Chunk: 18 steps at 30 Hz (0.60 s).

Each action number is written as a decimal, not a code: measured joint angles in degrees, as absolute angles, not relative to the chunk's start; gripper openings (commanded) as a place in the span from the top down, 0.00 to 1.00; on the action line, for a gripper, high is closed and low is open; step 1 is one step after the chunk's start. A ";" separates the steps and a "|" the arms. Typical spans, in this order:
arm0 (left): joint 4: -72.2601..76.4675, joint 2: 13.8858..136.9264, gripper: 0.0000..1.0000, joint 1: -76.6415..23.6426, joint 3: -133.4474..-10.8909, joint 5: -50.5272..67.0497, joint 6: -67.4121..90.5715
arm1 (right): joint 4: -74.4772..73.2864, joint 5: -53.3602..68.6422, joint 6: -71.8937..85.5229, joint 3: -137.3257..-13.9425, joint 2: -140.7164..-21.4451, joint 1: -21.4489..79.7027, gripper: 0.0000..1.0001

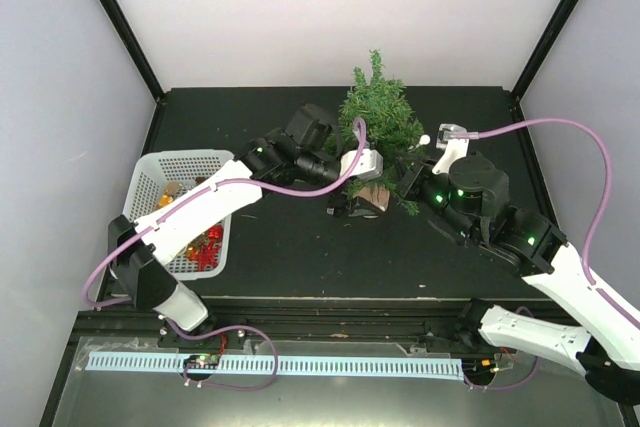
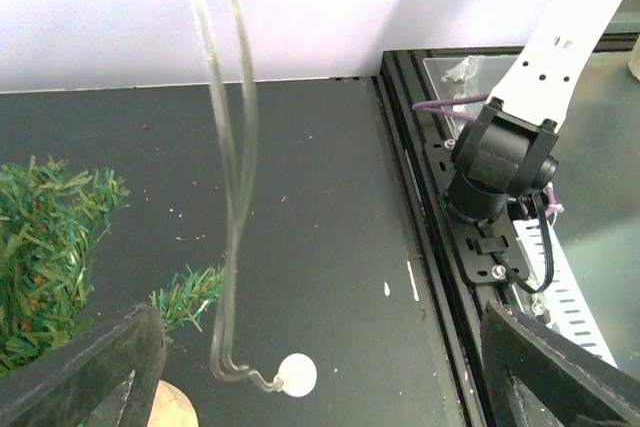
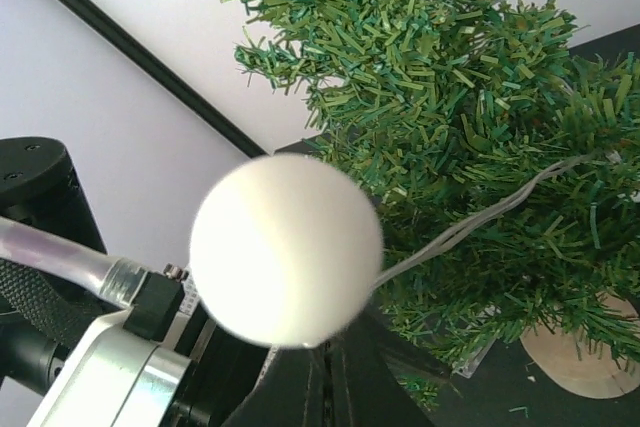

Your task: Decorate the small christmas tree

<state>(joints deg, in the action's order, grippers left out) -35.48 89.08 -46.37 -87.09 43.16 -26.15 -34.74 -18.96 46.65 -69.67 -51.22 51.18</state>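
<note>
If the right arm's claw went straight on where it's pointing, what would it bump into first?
Probably the white ball, right in front of the right gripper. Beyond it are the small christmas tree's green branches. The gap between ball and branches is unclear.

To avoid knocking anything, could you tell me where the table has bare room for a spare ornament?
Widest bare patch: front centre, between the basket, the stump and the right arm. Both back corners beside the small christmas tree are bare too. Crowded around the stump, where the left gripper and right gripper with a white ball converge.
</note>
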 measured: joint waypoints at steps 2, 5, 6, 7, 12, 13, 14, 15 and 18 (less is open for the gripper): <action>-35.00 89.45 0.24 -46.37 -87.72 43.24 -25.50 | -34.20 -18.52 46.83 -69.65 -51.22 51.18 0.99; -34.37 90.52 0.57 -46.37 -89.78 43.64 -24.21 | -33.50 -17.74 47.00 -69.63 -51.22 51.20 0.99; -34.15 91.37 0.69 -46.37 -91.26 43.81 -24.08 | -33.32 -17.61 47.05 -69.63 -51.22 51.20 0.99; -34.04 91.46 0.83 -46.37 -91.44 43.77 -24.23 | -33.12 -17.47 47.07 -69.63 -51.22 51.18 0.99; -34.83 93.34 0.98 -46.37 -94.89 43.94 -24.03 | -32.42 -17.30 47.07 -69.60 -51.18 51.35 0.99; -35.44 93.34 0.99 -46.37 -95.09 43.92 -24.34 | -32.49 -17.34 47.07 -69.60 -51.13 51.35 0.99; -35.88 93.32 0.99 -46.37 -95.18 43.68 -24.64 | -32.60 -17.37 47.05 -69.58 -51.09 51.35 0.99; -36.40 93.10 0.99 -46.37 -95.18 42.92 -24.93 | -32.62 -17.39 47.03 -69.38 -51.05 51.35 0.99; -38.09 91.57 0.98 -46.37 -94.78 40.12 -26.15 | -32.97 -17.43 46.92 -68.62 -50.70 51.35 0.99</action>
<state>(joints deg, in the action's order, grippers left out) -38.09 91.57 -46.37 -94.78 40.12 -26.15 -32.97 -17.43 46.92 -68.62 -50.70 51.35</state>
